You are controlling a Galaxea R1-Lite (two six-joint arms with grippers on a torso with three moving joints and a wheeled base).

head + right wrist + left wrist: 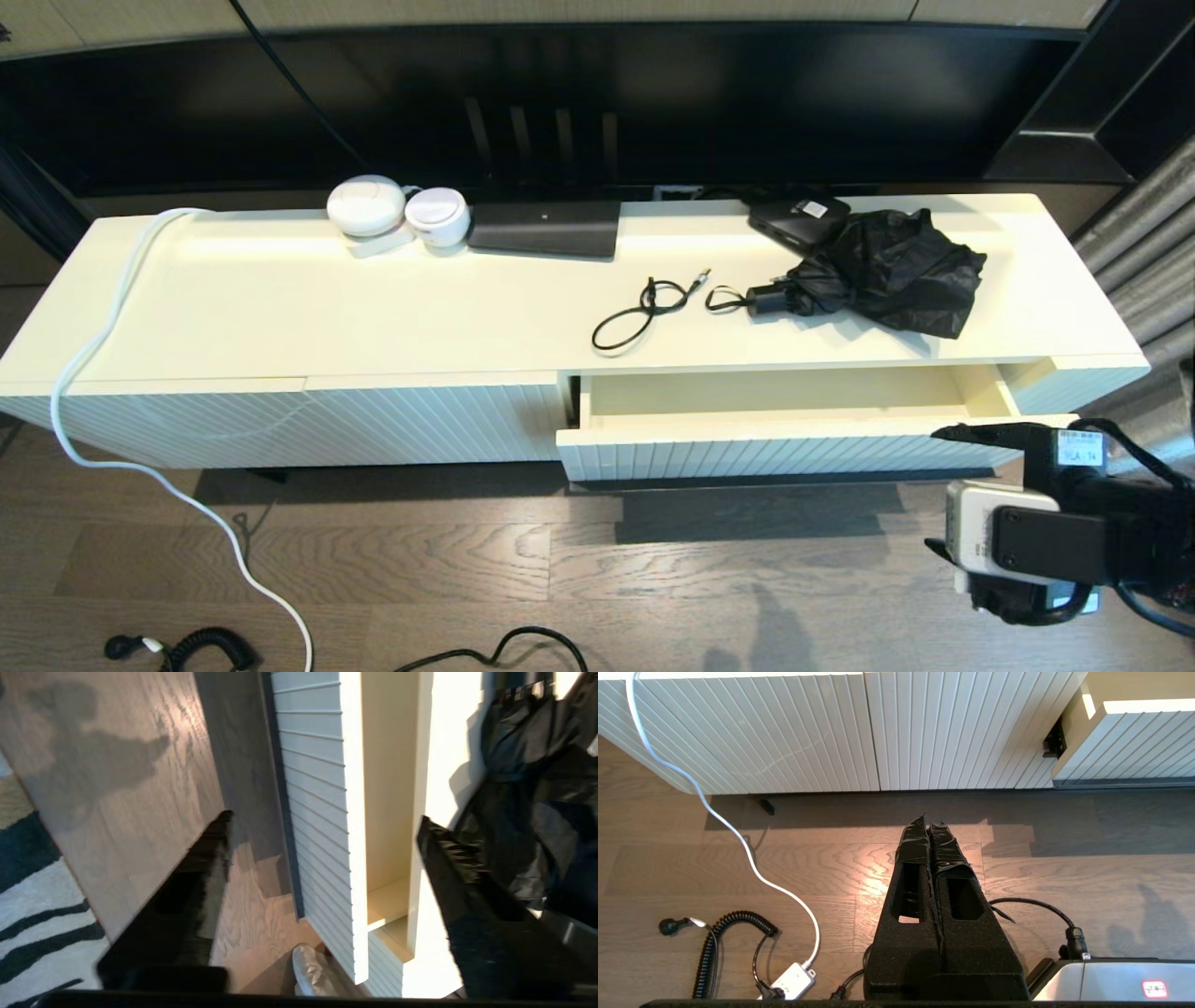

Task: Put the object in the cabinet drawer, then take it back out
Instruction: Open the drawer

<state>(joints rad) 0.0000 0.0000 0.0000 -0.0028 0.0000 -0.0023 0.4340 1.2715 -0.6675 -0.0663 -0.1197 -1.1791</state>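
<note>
On the cream cabinet top (280,299), toward its right end, lay a folded black umbrella (887,271), its loose canopy crumpled and its stubby handle (767,299) pointing left with a thin wrist loop (721,299) trailing from it. This looked the likeliest object for the task, though a small black cable (644,313) lay just beside it and could be meant instead. Directly below, the cabinet drawer (775,448) stood pulled partway out, and what showed of its glossy inside held nothing.

The right gripper (322,858) hovered low in front of the drawer's right end, fingers spread wide and holding nothing; in the right wrist view the drawer front and the umbrella's fabric both showed between and past its fingers. The left gripper (930,830) hung over the wooden floor (784,868) in front of the closed ribbed panel (784,728), its fingers pressed together and carrying nothing, apparently parked.

The umbrella should have been light, but its canopy was soft, slack and probably slippery, so a pinch on the fabric would likely bunch or slide. The handle offered the one stiff, narrow part and seemed the better hold; the canopy would then droop and might snag on the drawer's front edge when lowered in
</note>
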